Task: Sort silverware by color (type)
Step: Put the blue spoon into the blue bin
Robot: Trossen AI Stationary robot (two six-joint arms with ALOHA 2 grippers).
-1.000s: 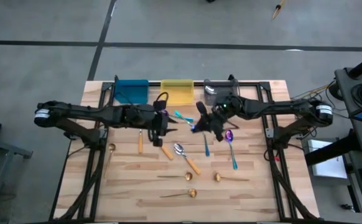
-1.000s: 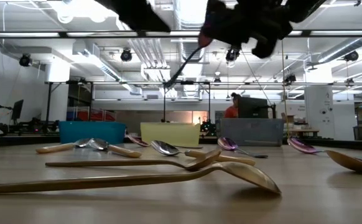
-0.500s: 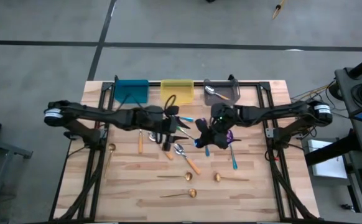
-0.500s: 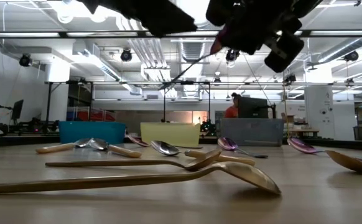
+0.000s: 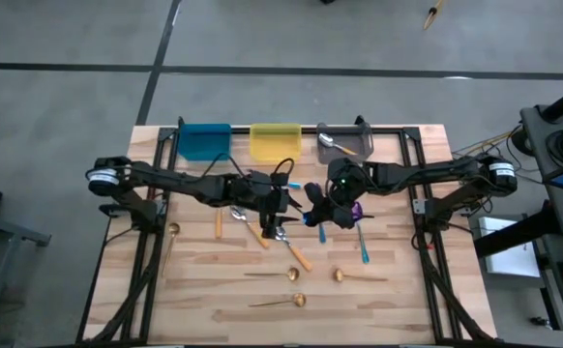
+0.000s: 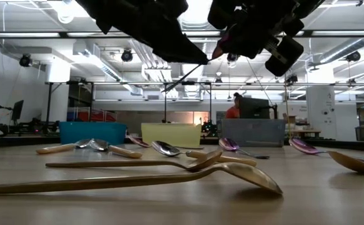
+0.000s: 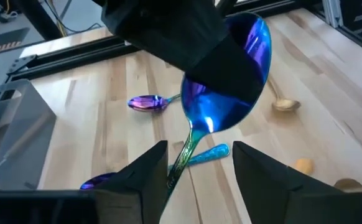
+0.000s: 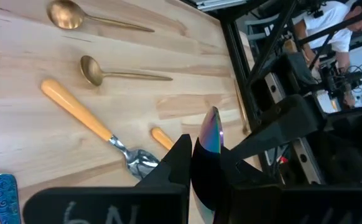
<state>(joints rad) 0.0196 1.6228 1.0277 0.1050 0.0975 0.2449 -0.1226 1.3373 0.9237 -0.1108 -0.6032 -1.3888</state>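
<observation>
My right gripper (image 5: 314,205) is over the table's middle, shut on a purple-blue spoon (image 7: 227,93) with a teal handle and holding it in the air. My left gripper (image 5: 280,200) is right beside it, open. In the left wrist view its two fingers (image 7: 145,177) stand on either side of the spoon's handle (image 7: 182,155), which runs close along one finger. I cannot tell whether they touch. Other spoons lie on the table: orange-handled (image 5: 295,249), gold (image 5: 280,275) and purple-blue (image 5: 359,220). My right gripper pinches the spoon's bowl (image 8: 211,132) between its two fingers, with the bowl edge-on between them. The spoon is lifted clear of the table. Its handle (image 6: 185,74) slants down and away from the bowl toward my left gripper.
A blue bin (image 5: 204,141), a yellow bin (image 5: 275,142) and a gray bin (image 5: 357,138) stand in a row at the far edge; the gray one holds a spoon (image 5: 332,143). More gold spoons lie near the near edge (image 5: 283,302) and left edge (image 5: 171,237).
My left gripper has moved toward the table's right, up to my right gripper and the held spoon. My right gripper has carried the purple-blue spoon a little toward the near edge, clear of the table.
</observation>
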